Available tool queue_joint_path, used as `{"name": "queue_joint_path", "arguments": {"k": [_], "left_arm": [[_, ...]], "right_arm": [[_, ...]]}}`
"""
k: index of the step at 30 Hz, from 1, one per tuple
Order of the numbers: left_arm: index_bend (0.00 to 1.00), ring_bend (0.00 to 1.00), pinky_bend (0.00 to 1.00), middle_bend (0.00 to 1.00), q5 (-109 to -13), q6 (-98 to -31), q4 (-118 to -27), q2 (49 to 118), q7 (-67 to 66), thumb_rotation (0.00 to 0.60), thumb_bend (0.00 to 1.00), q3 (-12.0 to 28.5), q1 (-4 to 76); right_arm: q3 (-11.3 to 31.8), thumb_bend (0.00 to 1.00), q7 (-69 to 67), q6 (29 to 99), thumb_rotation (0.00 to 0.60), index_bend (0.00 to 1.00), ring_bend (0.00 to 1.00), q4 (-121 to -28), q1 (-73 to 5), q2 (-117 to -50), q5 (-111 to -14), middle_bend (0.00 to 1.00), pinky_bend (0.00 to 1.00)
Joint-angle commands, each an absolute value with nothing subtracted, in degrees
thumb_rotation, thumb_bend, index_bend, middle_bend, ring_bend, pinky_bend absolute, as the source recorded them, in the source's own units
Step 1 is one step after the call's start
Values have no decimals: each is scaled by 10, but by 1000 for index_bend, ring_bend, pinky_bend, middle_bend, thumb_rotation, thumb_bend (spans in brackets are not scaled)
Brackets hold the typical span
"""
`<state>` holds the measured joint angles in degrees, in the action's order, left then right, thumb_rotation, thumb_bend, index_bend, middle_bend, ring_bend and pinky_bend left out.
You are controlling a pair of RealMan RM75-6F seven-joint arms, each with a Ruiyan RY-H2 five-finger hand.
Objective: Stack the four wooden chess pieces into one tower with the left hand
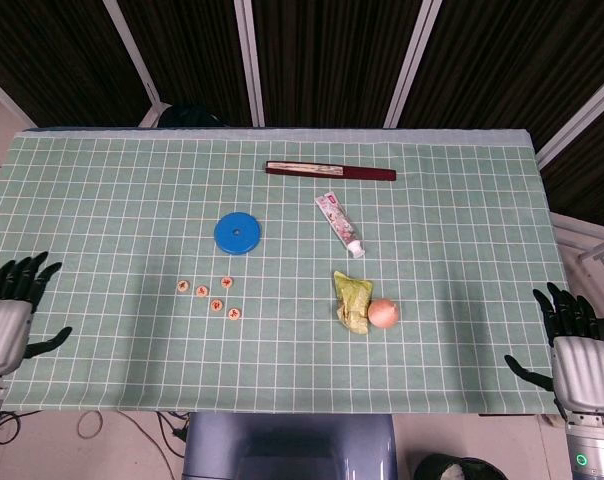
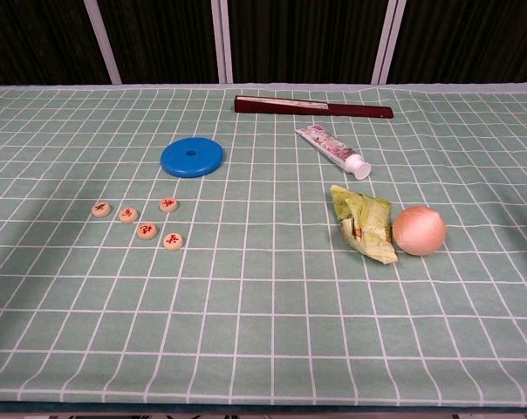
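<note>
The chess pieces (image 1: 209, 295) lie flat and unstacked on the bench (image 1: 102, 200), at 7 o'clock from the blue disc (image 1: 237, 233). Left hand (image 1: 10, 315) and right hand (image 1: 572, 345) hold nothing, fingers spread.

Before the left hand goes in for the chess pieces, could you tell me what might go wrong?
Five chess pieces lie close together, though the task names four, so the count may come out wrong. With so little room between them, the left hand could knock a neighbour while picking one. The blue disc sits just behind them.
</note>
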<state>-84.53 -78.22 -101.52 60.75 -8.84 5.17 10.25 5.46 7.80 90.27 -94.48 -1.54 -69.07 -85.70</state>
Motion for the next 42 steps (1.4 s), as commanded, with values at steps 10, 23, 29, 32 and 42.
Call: {"name": "queue_joint_path", "arguments": {"k": [10, 23, 29, 32, 42], "left_arm": [[229, 0, 0, 0, -652, -520, -1065, 701, -316, 600, 206, 99, 332], [311, 0, 0, 0, -544, -541, -985, 844, -426, 600, 236, 81, 410], [335, 0, 0, 0, -529, -554, -972, 874, -445, 600, 236, 75, 429], [350, 0, 0, 0, -520, -559, -964, 886, -462, 600, 236, 68, 438], [403, 0, 0, 0, -499, -575, -924, 928, -484, 600, 238, 54, 457]], "right_arm": [[59, 233, 76, 898, 600, 81, 0, -947, -16, -691, -846, 13, 0], [63, 233, 69, 897, 600, 81, 0, -949, -16, -687, -839, 13, 0], [63, 232, 69, 895, 600, 81, 0, -950, -17, -687, -837, 13, 0], [63, 232, 67, 895, 600, 81, 0, -950, -17, -686, -836, 13, 0], [65, 233, 63, 894, 600, 81, 0, -952, -17, -684, -833, 13, 0]]}}
